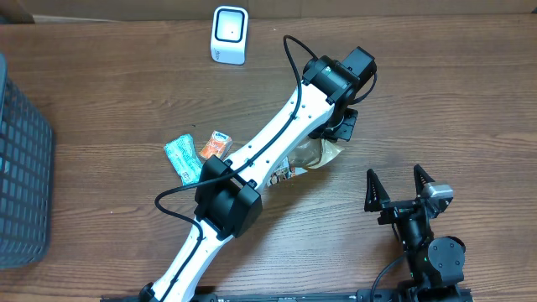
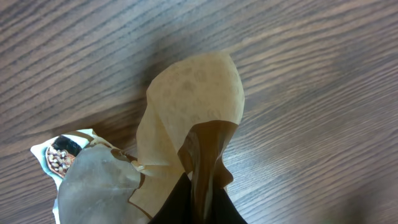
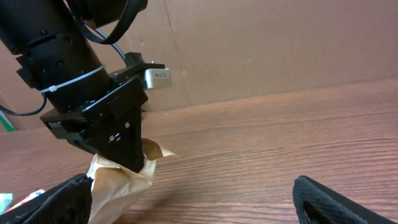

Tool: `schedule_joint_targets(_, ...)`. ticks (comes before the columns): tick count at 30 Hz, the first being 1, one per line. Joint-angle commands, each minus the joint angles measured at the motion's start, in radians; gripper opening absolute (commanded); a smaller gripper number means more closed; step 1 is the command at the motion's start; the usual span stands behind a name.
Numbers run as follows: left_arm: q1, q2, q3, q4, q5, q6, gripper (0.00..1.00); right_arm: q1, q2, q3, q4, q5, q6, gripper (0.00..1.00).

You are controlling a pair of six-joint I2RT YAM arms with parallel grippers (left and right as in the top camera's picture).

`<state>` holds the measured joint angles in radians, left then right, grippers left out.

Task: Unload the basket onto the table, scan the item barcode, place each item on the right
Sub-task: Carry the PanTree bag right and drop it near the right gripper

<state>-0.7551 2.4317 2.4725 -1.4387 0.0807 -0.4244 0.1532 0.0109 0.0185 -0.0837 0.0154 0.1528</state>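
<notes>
Pouch [image 1: 312, 154], tan and crinkled, is mid-table a bit right of centre, clamped at its upper end by the left gripper [image 1: 336, 134]. Left wrist view: dark fingers [image 2: 194, 202] are pinched on a brown fold of the pouch. A tan panel fans out above them, and the printed end, with a picture of brown nuts or beans, is at lower left. Can't tell whether the low end touches the wood or hangs just off it.

Left arm [image 1: 268, 147] runs diagonally from the near edge across the table to the pouch. Scanner [image 1: 228, 34], white, stands at the far edge, up and left of the pouch, well apart from it.

Right gripper [image 1: 393, 174] is near the close right corner, jaws spread wide with nothing between them, well apart from the pouch. Its wrist view shows the left gripper's black wedge bearing down on the pouch top.

Teal packet [image 1: 179, 158] and orange packet [image 1: 216, 145] lie side by side just left of the left arm. Dark mesh basket [image 1: 21, 159] is at the left table edge.
</notes>
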Motion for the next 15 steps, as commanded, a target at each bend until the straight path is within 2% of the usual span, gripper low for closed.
schedule_joint_targets(1,0.002,0.002,-0.004,0.01,-0.014,-0.033,0.04,0.005,-0.008,-0.011,0.003,0.006,-0.004,1.0)
schedule_joint_targets(5,0.002,0.002,-0.004,0.017,-0.033,-0.033,0.04,0.005,-0.008,-0.011,0.003,0.006,-0.004,1.0)
schedule_joint_targets(8,0.002,0.002,-0.004,0.019,-0.036,-0.033,0.17,0.005,-0.008,-0.011,0.003,0.006,-0.004,1.0)
schedule_joint_targets(10,0.002,0.002,-0.004,0.019,-0.036,-0.033,0.34,0.005,-0.008,-0.011,0.003,0.006,-0.004,1.0)
schedule_joint_targets(12,0.002,0.002,-0.004,0.02,-0.036,-0.033,0.63,0.005,-0.008,-0.011,0.003,0.006,-0.004,1.0)
schedule_joint_targets(14,0.002,0.002,-0.004,0.019,-0.035,-0.033,0.74,0.005,-0.008,-0.011,0.003,0.006,-0.004,1.0)
schedule_joint_targets(15,0.002,0.002,-0.004,0.019,-0.034,-0.032,0.76,0.005,-0.008,-0.011,0.003,0.006,-0.004,1.0)
